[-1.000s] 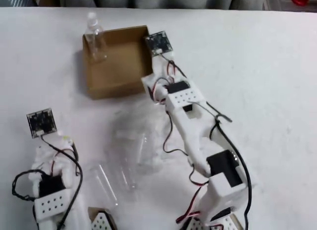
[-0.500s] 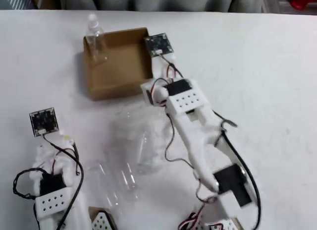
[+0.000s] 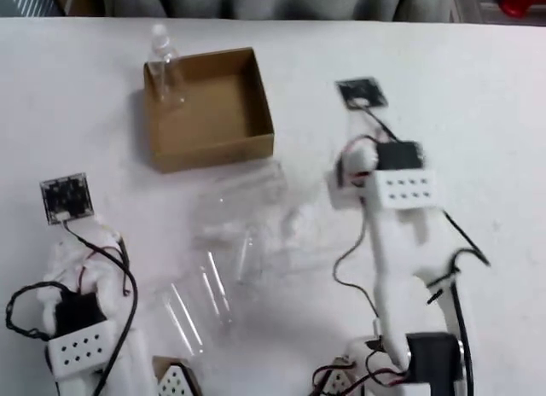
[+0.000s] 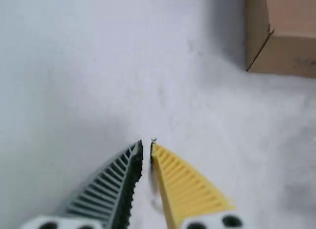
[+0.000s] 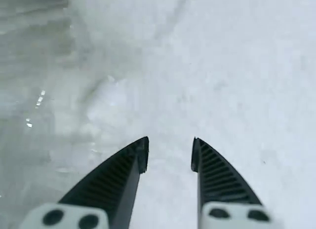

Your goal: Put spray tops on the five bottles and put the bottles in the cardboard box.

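Observation:
The cardboard box (image 3: 209, 106) lies open at the back left of the table. One clear bottle (image 3: 162, 67) with a spray top stands in its far left corner. Several clear bottles (image 3: 223, 259) lie on the table in front of the box. My left arm (image 3: 78, 328) is at the front left. Its gripper (image 4: 146, 143) is shut on nothing over bare table, with the box corner (image 4: 281, 36) ahead. My right arm (image 3: 394, 191) is right of the box. Its gripper (image 5: 169, 149) is open over bare table, with clear plastic (image 5: 29, 105) to one side.
The white table (image 3: 478, 97) is bare to the right and behind the box. A dark circuit board (image 3: 358, 93) rides on the right wrist and another circuit board (image 3: 66, 197) on the left. The arm bases sit at the front edge.
The right arm has swung away from the box's right wall, to the right and back toward its base. The left arm has moved slightly to the left.

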`<state>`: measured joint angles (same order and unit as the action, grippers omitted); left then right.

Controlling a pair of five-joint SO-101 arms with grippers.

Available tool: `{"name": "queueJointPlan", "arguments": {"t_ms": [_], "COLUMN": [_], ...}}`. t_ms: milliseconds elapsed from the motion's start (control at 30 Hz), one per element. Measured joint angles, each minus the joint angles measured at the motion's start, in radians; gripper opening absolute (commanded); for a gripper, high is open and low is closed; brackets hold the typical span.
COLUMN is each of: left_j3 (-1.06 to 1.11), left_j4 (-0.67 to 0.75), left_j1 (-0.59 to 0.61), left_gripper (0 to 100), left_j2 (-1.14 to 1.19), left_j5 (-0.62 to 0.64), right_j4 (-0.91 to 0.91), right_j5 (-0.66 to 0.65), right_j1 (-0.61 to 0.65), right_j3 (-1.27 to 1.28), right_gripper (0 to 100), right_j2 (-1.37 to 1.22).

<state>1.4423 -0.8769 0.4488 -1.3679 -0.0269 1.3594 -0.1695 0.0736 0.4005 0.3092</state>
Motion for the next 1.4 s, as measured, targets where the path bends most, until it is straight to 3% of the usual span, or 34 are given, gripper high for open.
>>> {"name": "queueJointPlan", "arguments": {"t_ms": [233,400,533,667,800,1000,1200,1400], "left_j3": [-0.267,-0.428,-0.597,-0.77,-0.928,-1.145,-1.347,-1.539], "left_j4": [-0.186,-0.25,-0.292,-0.296,-0.296,-0.278,-0.256,-0.253], "left_j1": [0.002,-0.021,-0.057,-0.101,-0.166,-0.236,-0.244,-0.245], "left_gripper": [4,4,4,4,4,5,18,17], "left_j2": [0.0,0.029,0.222,0.433,0.634,0.911,1.204,1.491], "left_j5": [0.0,0.0,0.0,0.0,0.0,0.051,0.071,0.071], "right_j4": [-0.172,-0.247,-0.299,-0.419,-0.563,-0.585,-0.591,-0.592], "right_j5": [-0.037,-0.038,-0.043,-0.077,-0.118,-0.129,-0.13,-0.137], "right_j1": [-0.198,-0.224,-0.241,-0.252,-0.253,-0.259,-0.259,-0.25], "right_j3": [0.311,0.494,0.589,0.672,0.749,0.753,0.767,0.776], "right_gripper": [11.8,11.8,10.4,1.0,1.7,1.5,1.5,1.5], "right_j2": [0.189,0.298,0.331,0.334,0.334,0.336,0.336,0.336]}}
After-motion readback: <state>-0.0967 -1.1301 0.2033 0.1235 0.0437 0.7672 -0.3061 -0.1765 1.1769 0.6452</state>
